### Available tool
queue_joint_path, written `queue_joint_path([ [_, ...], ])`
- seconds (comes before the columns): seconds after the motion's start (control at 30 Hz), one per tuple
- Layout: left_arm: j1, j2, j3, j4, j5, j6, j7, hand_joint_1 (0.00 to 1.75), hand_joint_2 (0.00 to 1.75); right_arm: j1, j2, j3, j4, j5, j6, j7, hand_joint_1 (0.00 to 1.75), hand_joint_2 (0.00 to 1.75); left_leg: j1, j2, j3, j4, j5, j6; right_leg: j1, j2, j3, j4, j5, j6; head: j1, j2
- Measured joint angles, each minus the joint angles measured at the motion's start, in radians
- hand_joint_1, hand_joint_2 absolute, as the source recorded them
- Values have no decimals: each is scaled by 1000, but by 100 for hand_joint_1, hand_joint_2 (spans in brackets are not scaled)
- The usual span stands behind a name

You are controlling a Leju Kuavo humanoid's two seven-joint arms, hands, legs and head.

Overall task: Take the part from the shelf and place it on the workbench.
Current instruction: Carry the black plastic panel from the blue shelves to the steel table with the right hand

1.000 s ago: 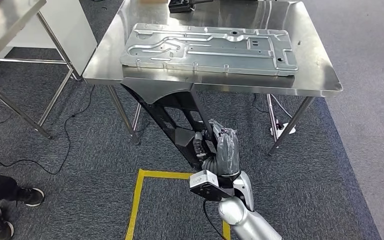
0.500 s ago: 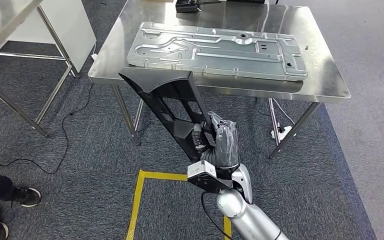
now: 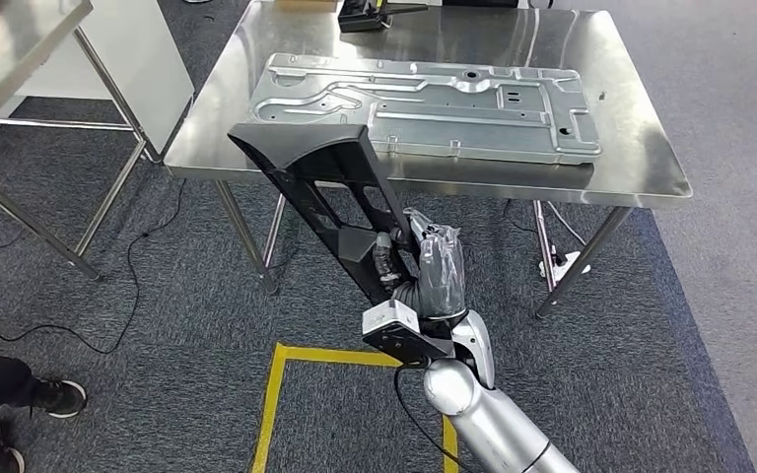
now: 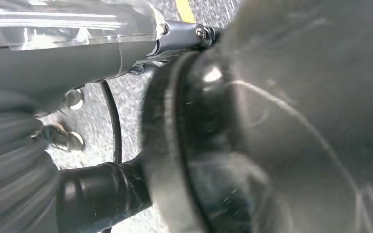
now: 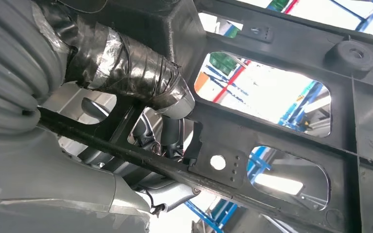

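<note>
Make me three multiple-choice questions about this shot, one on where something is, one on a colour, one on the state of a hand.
1. Where does the large grey metal plate lie?
A. Flat on the steel workbench
B. On the carpet
C. On the white cabinet at the left

2. What colour is the tape line on the carpet?
A. Red
B. Yellow
C. Blue

3. What is the right hand doing?
A. Hanging with nothing in it
B. Pressing on the grey plate
C. Holding the black frame part at its lower end

Answers:
1. A, since the head view shows the plate resting flat on the tabletop.
2. B, since the line beside the robot's arm is yellow.
3. C, since the fingers wrap a bar of the black part, whose upper end leans up at the table edge.
</note>
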Motion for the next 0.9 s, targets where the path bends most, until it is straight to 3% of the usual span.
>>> queue_joint_path([
  [0.03,0,0,-1,0,-1,0,1,0,175,0,0,0,3,0,0,0,175,175,3,3,6,-25,31,-3,-1,1,5,2,-5,2,0,0],
  [0.1,0,1,-2,0,-1,-1,3,0,175,0,0,0,5,1,0,0,175,175,9,4,55,-148,110,-8,-3,3,14,10,-18,10,0,0],
  [0.17,0,1,-2,0,0,-1,3,0,175,-2,1,0,6,1,1,1,175,175,9,2,90,-238,143,-3,-1,6,12,22,-28,22,-1,0],
  [0.27,0,0,-2,0,2,-2,2,0,175,-3,2,0,7,2,1,1,175,175,4,-2,92,-252,138,21,0,6,6,26,-34,37,-2,0],
  [0.33,0,0,-2,0,3,-2,2,0,175,-6,3,0,7,2,2,1,175,175,5,-2,98,-256,137,35,-4,6,-6,55,-52,47,-2,0],
  [0.37,0,-1,-3,0,3,-2,1,0,175,-7,3,0,7,2,2,1,175,175,6,-2,102,-258,136,40,-5,6,-27,97,-73,51,-2,0],
  [0.43,-1,-1,-8,0,3,-2,1,0,175,-9,3,-1,9,2,4,2,175,175,4,-2,105,-258,132,48,-7,6,-100,228,-122,56,-1,0],
  [0.47,-2,-1,-12,0,3,-3,0,0,175,-9,3,-1,11,2,6,3,175,175,3,-3,107,-258,130,50,-7,6,-137,284,-134,56,-1,0],
  [0.5,-3,-1,-16,0,3,-3,0,0,175,-8,3,-1,13,2,8,4,175,175,2,-4,109,-258,127,51,-7,6,-161,312,-129,55,-1,0],
  [0.53,-4,-1,-20,0,4,-3,-1,0,175,-9,3,-1,15,2,9,4,175,175,1,-6,113,-258,124,52,-6,6,-165,299,-103,52,-1,0],
  [0.57,-5,-1,-23,-1,4,-4,-1,0,175,-10,3,-1,15,2,11,4,175,175,0,-8,120,-258,119,51,-4,6,-148,247,-61,46,-1,0],
  [0.63,-7,-2,-29,-1,4,-6,-3,0,175,-15,3,-2,16,2,12,5,175,175,-1,-11,131,-259,110,47,4,6,-91,111,11,31,-1,0],
  [0.67,-8,-3,-32,-1,4,-8,-3,0,175,-19,3,-2,16,3,12,6,175,175,-1,-12,134,-260,107,43,8,6,-69,63,26,25,-1,0],
  [0.73,-10,-4,-40,-1,4,-13,-4,0,175,-26,3,-4,16,3,12,7,175,175,-2,-12,137,-264,103,33,14,6,-53,35,22,18,-2,0],
  [0.83,-15,-3,-53,-1,4,-19,-6,0,175,-33,6,-9,15,4,12,9,175,175,-4,-10,144,-258,89,17,5,6,-31,8,21,10,-3,0],
  [0.9,-17,-2,-63,-1,4,-21,-11,0,175,-42,8,-11,16,4,13,9,175,175,-4,-7,104,-174,48,10,0,3,-12,-8,20,4,-5,0],
])
